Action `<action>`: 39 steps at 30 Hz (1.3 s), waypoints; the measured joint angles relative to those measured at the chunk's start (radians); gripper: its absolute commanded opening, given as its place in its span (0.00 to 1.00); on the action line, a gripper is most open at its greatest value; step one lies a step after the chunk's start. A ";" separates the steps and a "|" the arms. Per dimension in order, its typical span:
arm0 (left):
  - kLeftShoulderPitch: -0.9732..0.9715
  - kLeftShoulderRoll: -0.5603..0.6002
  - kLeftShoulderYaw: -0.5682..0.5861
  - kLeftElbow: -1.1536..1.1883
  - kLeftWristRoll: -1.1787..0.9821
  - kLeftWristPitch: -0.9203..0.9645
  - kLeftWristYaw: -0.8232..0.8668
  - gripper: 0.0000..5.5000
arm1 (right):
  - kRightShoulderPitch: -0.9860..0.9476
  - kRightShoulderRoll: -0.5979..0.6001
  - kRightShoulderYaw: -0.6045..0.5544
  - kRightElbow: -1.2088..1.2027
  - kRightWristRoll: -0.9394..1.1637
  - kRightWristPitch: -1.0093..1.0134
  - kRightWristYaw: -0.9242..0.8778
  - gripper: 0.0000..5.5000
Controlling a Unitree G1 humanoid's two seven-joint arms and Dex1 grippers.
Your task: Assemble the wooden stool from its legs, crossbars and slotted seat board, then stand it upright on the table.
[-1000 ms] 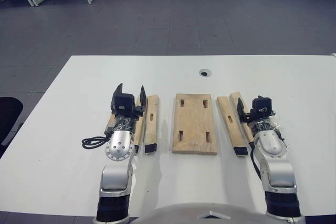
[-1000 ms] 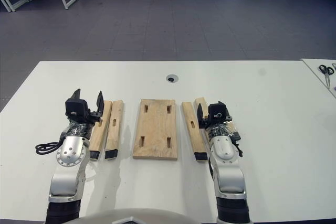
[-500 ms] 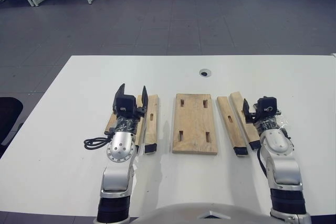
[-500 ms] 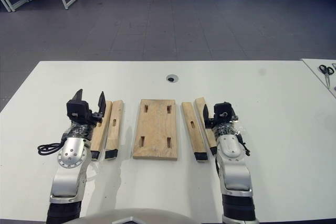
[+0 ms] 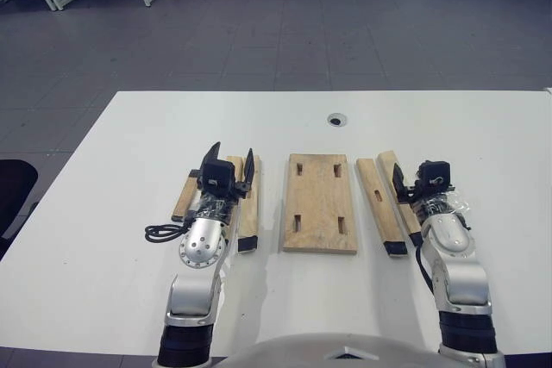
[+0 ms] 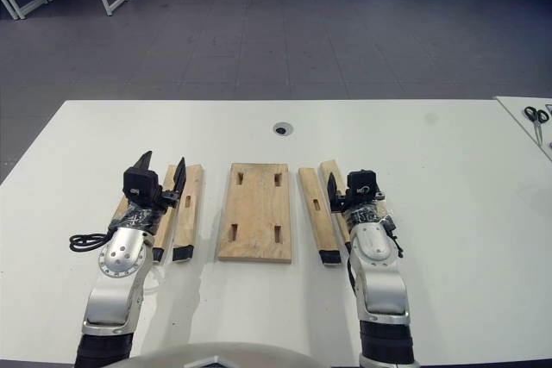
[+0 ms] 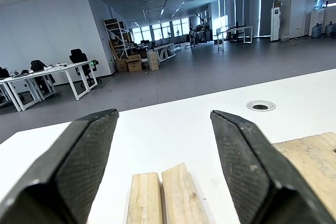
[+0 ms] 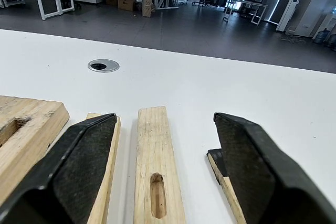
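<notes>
The slotted seat board (image 5: 320, 202) lies flat in the middle of the white table (image 5: 129, 144). To its left lie wooden legs (image 5: 250, 208) side by side with a shorter piece (image 5: 185, 198). My left gripper (image 5: 233, 151) hovers open over their far ends; two leg ends (image 7: 181, 198) show between its fingers. To the right of the board lie two slotted legs (image 5: 380, 204), black-capped at the near end. My right gripper (image 5: 414, 177) is open astride the outer leg (image 8: 156, 171), with another piece (image 8: 223, 177) beside it.
A round cable grommet (image 5: 336, 120) sits in the table behind the board. A black cable (image 5: 159, 232) loops beside my left arm. Scissors (image 6: 536, 115) lie on a neighbouring table at the far right. Bare tabletop extends on both outer sides and behind the parts.
My left gripper has swung right, from over the outer left pieces toward the leg nearest the board. My right gripper shifted slightly sideways over the right legs.
</notes>
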 measured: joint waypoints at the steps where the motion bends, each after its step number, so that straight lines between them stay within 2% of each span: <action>1: 0.000 0.000 0.002 0.000 -0.001 0.001 0.000 0.59 | 0.003 0.000 -0.001 0.000 0.000 0.000 -0.001 0.62; 16: 0.014 -0.015 0.007 0.000 0.001 0.006 0.012 0.59 | 0.002 -0.020 -0.069 0.017 -0.009 0.000 -0.032 0.62; 20: 0.018 -0.015 0.014 0.000 0.001 0.011 0.012 0.59 | -0.020 -0.121 -0.138 0.073 0.025 0.007 0.042 0.62; 25: 0.022 -0.016 0.015 0.000 0.001 0.017 0.012 0.59 | -0.009 -0.251 -0.168 0.154 0.120 0.058 0.242 0.62; 31: 0.023 -0.015 0.016 0.000 0.001 0.018 0.012 0.59 | 0.034 -0.305 -0.201 0.230 0.157 0.120 0.304 0.62; 39: 0.022 -0.015 0.017 0.000 0.000 0.024 0.012 0.60 | 0.053 -0.310 -0.198 0.233 0.187 0.142 0.325 0.36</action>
